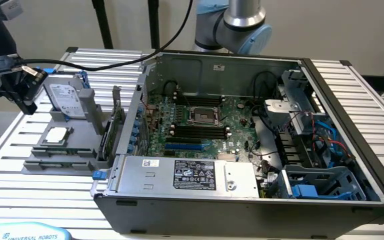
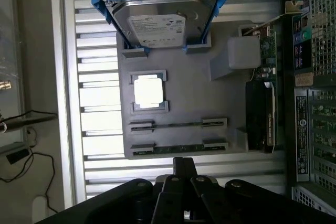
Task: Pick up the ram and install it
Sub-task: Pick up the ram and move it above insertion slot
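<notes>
The ram [image 2: 178, 149], a thin, long green circuit-board stick, lies on edge between two small clips in the outermost slot of a flat grey plastic holder [image 1: 78, 150]. It is untouched. A second thin dark strip [image 2: 176, 125] sits in the parallel slot just beside it.

In the exterior view, a square silver processor chip [image 1: 56, 134] rests in its own recess at about twelve o'clock from the ram slots. At twelve o'clock from the chip, a large silver hard drive with blue rails [image 1: 65, 97] stands propped on the holder. A green expansion card [image 1: 112, 131] stands upright at the holder's three o'clock edge.

The black gripper [image 2: 184, 162] hangs over the slatted metal table [image 1: 32, 195], just off the holder edge nearest the ram. Its fingers are pressed together with nothing between them.

At three o'clock from the holder lies the open grey computer case [image 1: 245, 210]. Inside it, the green motherboard [image 1: 235, 107] shows a row of black memory slots [image 1: 195, 131] at six o'clock from the processor socket [image 1: 201, 115]. A silver power supply box [image 1: 185, 175] lies at six o'clock from the slots.
</notes>
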